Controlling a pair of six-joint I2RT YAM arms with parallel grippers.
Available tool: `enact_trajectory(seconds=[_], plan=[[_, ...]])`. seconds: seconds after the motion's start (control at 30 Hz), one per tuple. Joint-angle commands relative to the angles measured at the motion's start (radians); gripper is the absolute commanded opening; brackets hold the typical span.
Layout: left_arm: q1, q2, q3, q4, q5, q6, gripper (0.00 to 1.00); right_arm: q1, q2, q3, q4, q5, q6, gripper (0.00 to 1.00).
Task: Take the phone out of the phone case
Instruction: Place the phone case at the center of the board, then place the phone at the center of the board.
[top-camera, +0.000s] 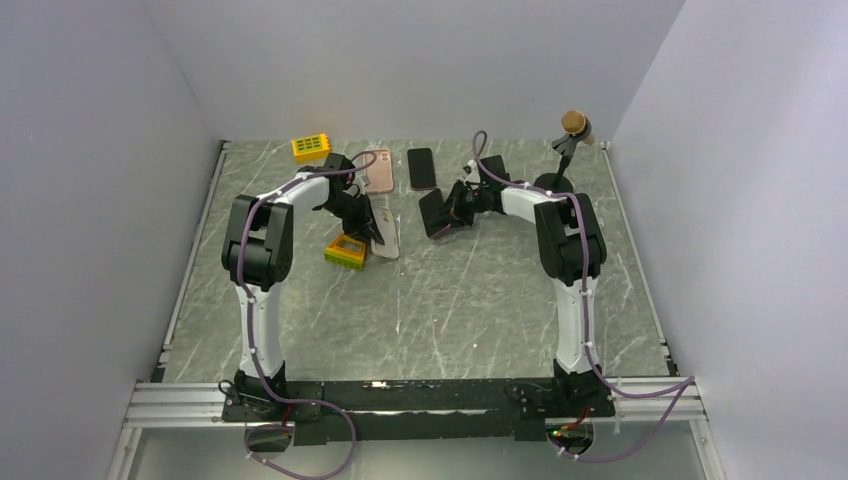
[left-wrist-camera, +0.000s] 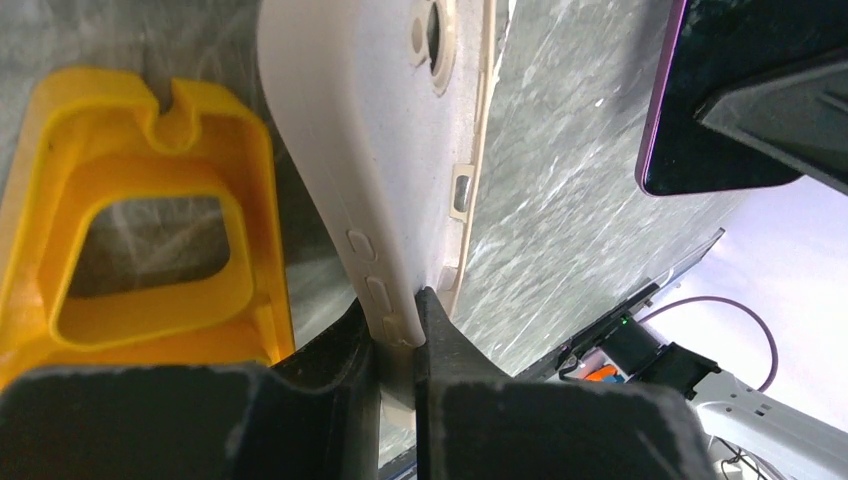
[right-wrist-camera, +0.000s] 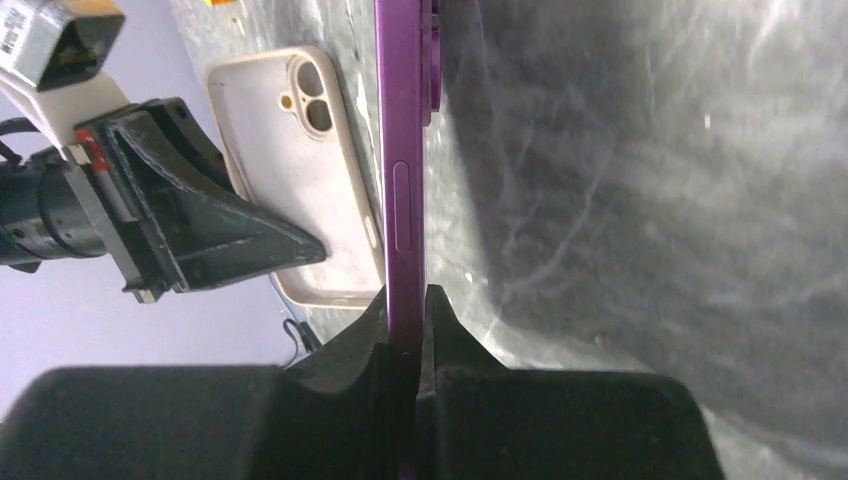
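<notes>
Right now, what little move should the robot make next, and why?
Probably lower the right gripper and lay the slim purple phone flat on the grey marble table. The phone is clamped edge-on, clear of the cream plastic phone case, which the left gripper pinches by its side.

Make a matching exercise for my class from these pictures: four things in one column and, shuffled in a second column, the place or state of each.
Column 1
1. purple phone
2. beige phone case
3. yellow plastic frame
4. brown-topped stand

Column 2
A. pinched in the left claw
B. standing at the far right corner of the table
C. pinched in the right claw
D. lying just beside the case

Pairs: 1-C, 2-A, 3-D, 4-B
</notes>
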Motion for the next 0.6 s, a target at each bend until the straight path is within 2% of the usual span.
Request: enact_trajectory(seconds=[0.0,0.17,0.23,0.3,0.47,0.57], plan=[[0.0,0.048,0.092,-0.042,0.036,0.058,0.07,0.001,0.064,0.102,0.055,-0.022,0.032,0.0],[0.003,0.065,0.114,-0.07,0.025,0.078,0.14,0.019,0.09,0.119,0.01,-0.008,0.017,0.0],[0.004,0.069,0.111,-0.074,0.024,0.082,0.18,0.023,0.078,0.09,-0.015,0.021,0.009,0.03],[0.004,0.076,0.111,-0.075,0.029,0.085,0.22,0.025,0.067,0.052,-0.007,0.037,0.018,0.11],[0.004,0.096,0.144,-0.102,0.031,0.089,0.33,0.032,0.057,0.033,-0.066,0.084,-0.006,0.2],[0.005,0.094,0.161,-0.112,0.017,0.092,0.43,0.036,0.044,0.038,-0.13,0.131,-0.05,0.33]])
